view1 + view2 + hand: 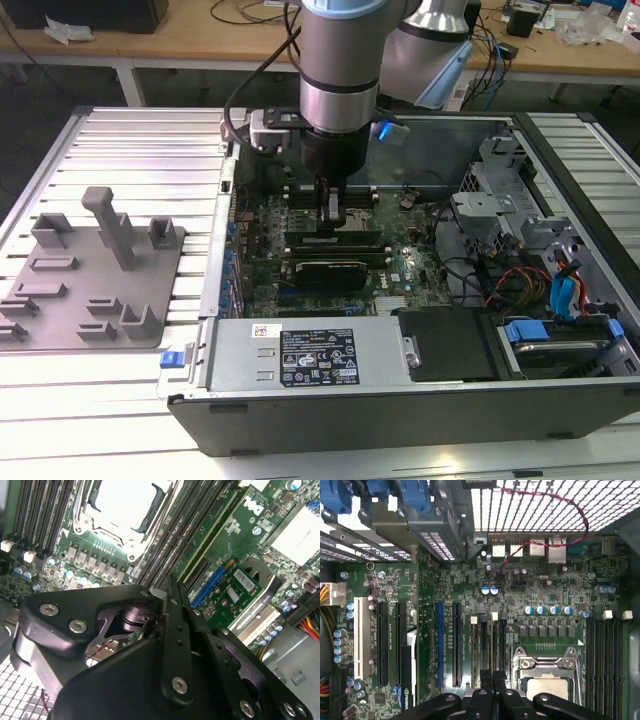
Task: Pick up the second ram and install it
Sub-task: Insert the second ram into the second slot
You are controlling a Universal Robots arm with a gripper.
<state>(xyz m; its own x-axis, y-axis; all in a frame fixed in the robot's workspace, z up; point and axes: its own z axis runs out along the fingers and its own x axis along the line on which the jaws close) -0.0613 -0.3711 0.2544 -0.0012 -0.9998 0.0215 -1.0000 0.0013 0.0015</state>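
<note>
Exterior view: gripper (333, 212) sits low just beside the socket (360, 212). Second wrist view: 2 fingers (182, 615) pinched narrow, tips at about the middle of the ram (207, 540), which stands upright just beside the socket. First wrist view: can't tell if they actually grip it.

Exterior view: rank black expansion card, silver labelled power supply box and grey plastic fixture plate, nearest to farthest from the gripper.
1. Black expansion card, right by the gripper.
2. Silver power supply box, case front.
3. Grey plastic fixture plate, exterior view's left.
</note>
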